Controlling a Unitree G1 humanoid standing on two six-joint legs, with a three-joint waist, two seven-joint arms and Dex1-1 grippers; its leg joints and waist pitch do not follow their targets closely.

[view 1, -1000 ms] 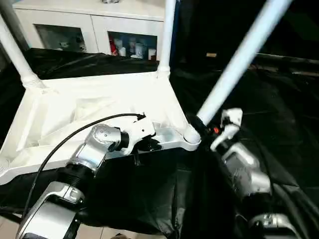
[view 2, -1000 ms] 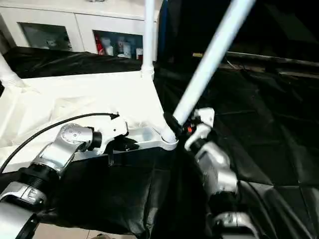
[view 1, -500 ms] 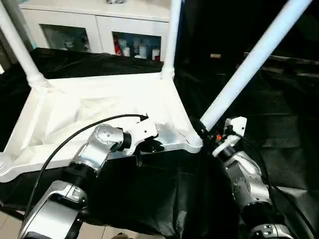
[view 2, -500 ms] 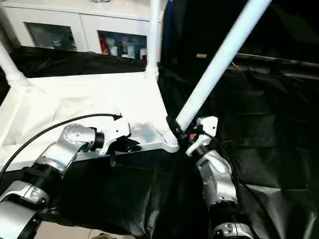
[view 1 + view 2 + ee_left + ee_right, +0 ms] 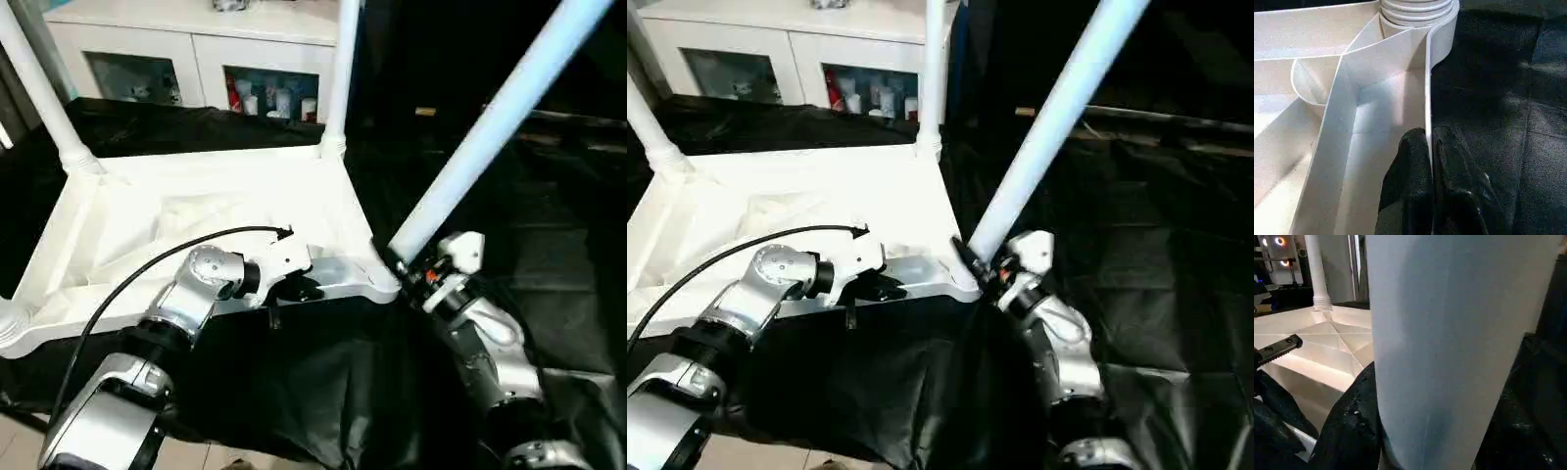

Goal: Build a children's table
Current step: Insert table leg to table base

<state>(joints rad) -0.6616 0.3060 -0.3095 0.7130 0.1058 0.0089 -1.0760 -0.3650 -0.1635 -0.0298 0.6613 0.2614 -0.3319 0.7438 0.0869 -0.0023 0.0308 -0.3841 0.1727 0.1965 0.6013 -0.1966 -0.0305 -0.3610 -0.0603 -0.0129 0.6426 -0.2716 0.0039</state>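
One white ribbed tabletop (image 5: 196,220) lies upside down on the black bench (image 5: 549,206), three legs (image 5: 338,73) visible. The left claw (image 5: 1430,161) pinches its near rim; the right claw (image 5: 397,257) grips a tilted leg (image 5: 490,127) at the near corner.

Tilted leg (image 5: 480,137) running off frame's top edge, upper end unseen; lower end hiding behind right gripper (image 5: 400,262). Two upright legs (image 5: 341,69) likewise cropping out at top. Tabletop (image 5: 196,211) near-left corner slipping past frame edge. Cabinet (image 5: 176,59) contents behind glass staying too small to identify.
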